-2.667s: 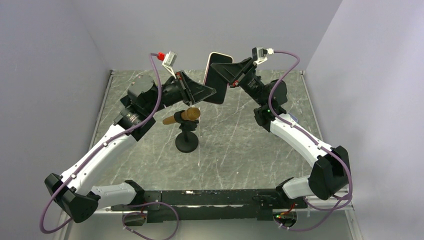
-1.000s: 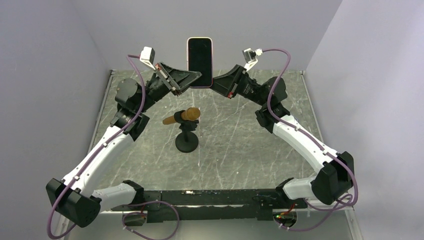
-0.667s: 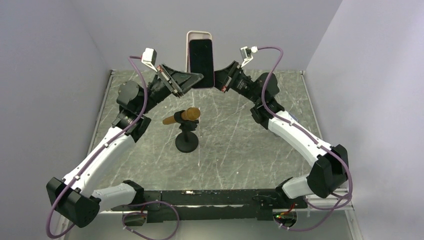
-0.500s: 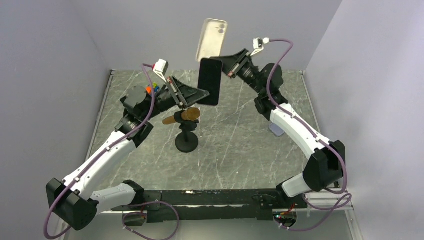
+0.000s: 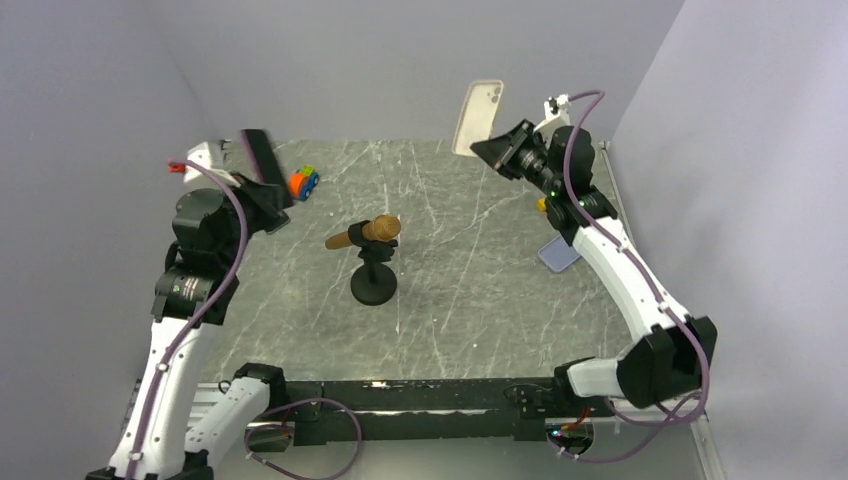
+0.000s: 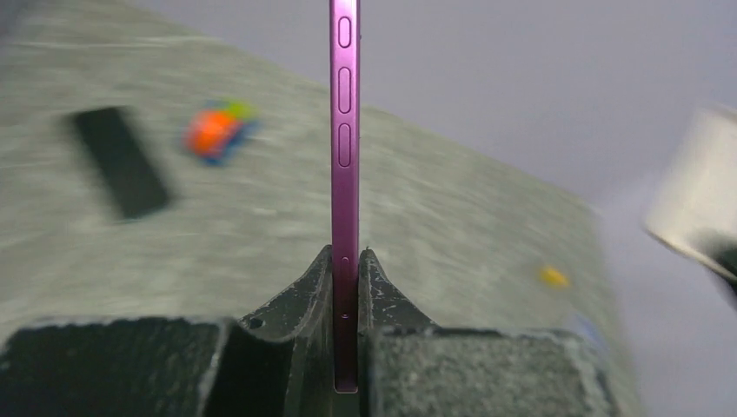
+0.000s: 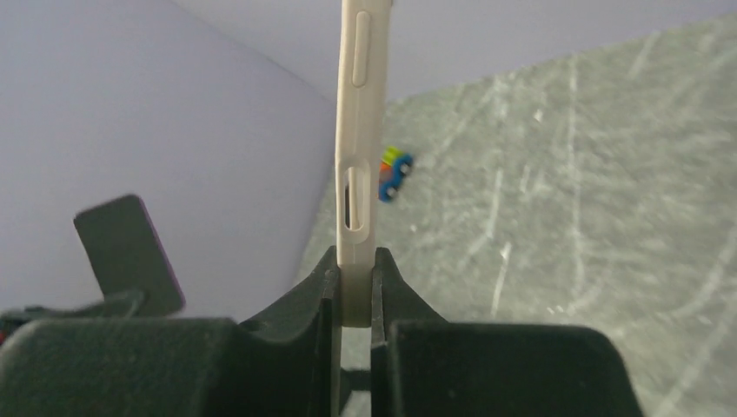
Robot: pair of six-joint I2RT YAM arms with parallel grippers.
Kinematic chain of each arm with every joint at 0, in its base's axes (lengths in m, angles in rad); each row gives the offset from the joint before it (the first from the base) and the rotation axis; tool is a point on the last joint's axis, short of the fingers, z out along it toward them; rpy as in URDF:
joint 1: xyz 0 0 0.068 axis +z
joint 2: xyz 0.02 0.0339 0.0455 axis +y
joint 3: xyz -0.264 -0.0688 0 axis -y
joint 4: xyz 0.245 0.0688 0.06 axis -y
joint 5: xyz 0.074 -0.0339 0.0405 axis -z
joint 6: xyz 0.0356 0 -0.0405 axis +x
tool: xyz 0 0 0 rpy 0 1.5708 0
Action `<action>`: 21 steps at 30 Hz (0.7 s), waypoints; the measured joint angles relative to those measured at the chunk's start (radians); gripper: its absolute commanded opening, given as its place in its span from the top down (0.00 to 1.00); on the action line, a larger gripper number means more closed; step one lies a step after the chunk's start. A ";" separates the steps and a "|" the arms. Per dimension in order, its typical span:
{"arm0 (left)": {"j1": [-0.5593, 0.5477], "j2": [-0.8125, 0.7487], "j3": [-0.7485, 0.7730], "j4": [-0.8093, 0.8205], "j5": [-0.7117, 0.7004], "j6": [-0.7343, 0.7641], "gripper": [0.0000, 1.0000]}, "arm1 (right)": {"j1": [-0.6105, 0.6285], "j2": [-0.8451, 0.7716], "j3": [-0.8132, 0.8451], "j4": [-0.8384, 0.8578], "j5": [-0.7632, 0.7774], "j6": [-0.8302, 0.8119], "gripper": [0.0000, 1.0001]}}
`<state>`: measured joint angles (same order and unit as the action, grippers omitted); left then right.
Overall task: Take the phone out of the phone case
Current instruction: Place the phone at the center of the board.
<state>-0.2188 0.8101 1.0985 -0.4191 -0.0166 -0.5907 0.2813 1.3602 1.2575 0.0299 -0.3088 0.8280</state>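
Observation:
The phone, black-faced with a purple edge, is out of the case and stands upright in my left gripper at the far left of the table. In the left wrist view the jaws are shut on the purple phone edge. The empty cream case is held upright by my right gripper just right of the middle, at the back. In the right wrist view the jaws are shut on the case's edge, and the phone shows far off at the left.
A brown microphone-like object on a black round stand stands mid-table. A small colourful toy car lies at the far left. A yellow bit and a bluish flat item lie at the right. A blurred dark rectangle lies near the toy.
The phone came out of the case. My left arm swung left and back with the phone; my right arm swung right with the empty case. The arms now stand far apart.

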 measured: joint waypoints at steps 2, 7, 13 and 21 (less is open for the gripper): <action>0.079 0.016 -0.002 -0.044 -0.132 0.031 1.00 | 0.002 -0.054 -0.034 -0.068 0.017 -0.047 1.00; 0.271 0.174 -0.033 -0.055 -0.302 0.002 1.00 | 0.003 -0.154 -0.048 -0.157 0.045 -0.137 1.00; 0.568 0.436 -0.202 0.175 -0.141 -0.085 1.00 | 0.003 -0.238 -0.049 -0.222 0.048 -0.200 1.00; 0.757 0.722 -0.271 0.402 0.163 -0.126 1.00 | 0.003 -0.326 -0.049 -0.283 0.056 -0.252 1.00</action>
<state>0.5385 1.5322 0.8276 -0.0174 0.1467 -0.7166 0.2840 1.0340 1.2087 -0.2535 -0.2527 0.5762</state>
